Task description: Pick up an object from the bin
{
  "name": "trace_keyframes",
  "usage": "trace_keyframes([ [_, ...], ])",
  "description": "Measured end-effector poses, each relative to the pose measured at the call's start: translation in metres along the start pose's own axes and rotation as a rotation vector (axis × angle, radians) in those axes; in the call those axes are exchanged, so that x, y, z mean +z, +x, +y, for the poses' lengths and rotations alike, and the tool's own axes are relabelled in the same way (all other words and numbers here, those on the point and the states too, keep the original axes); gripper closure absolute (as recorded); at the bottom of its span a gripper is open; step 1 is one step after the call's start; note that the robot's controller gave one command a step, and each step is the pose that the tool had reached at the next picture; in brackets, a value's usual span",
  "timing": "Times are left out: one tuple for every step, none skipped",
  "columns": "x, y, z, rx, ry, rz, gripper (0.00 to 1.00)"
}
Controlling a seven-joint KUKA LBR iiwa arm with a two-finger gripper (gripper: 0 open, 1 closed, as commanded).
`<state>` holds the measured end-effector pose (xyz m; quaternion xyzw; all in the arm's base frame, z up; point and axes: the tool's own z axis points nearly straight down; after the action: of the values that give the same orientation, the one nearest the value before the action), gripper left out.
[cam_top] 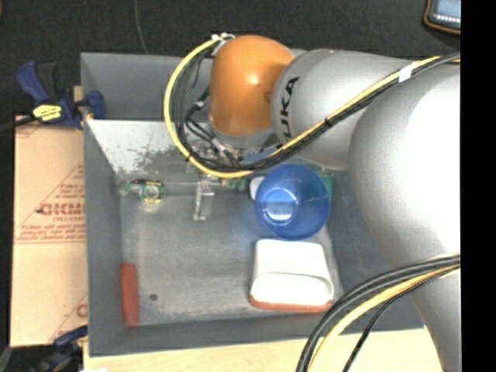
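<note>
In the far half of the grey metal bin [194, 277], the camera view showed my pincer [203, 201] hanging under the arm's orange cover [244, 84], low over bare floor. I couldn't tell how wide it stood, and I made out nothing in its grip.

It hung between two candidates. To its left was a small green-and-yellow trinket [147, 192], and to its right a blue plastic cup [292, 202], seemingly mouth up. I judged the cup light, stiff and slick, with a glossy rounded wall. It would be best taken across the rim, since the outside would likely slip. The trinket looked tiny, light and probably hard, and would want a low pinch around its middle.

On the near side of the cup lay a white pad with an orange base [291, 276], rounded and seemingly spongy, so it should squash under a pinch. At the near left lay a dull red stick [129, 293], straight and narrow.
</note>
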<state>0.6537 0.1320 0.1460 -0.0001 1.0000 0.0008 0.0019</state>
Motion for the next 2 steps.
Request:
trace_keyframes([
  [0.074, -0.002, 0.044, 0.087, -0.002, 0.001, 0.0],
  [0.018, 0.002, 0.062, 0.076, -0.002, -0.014, 0.0],
])
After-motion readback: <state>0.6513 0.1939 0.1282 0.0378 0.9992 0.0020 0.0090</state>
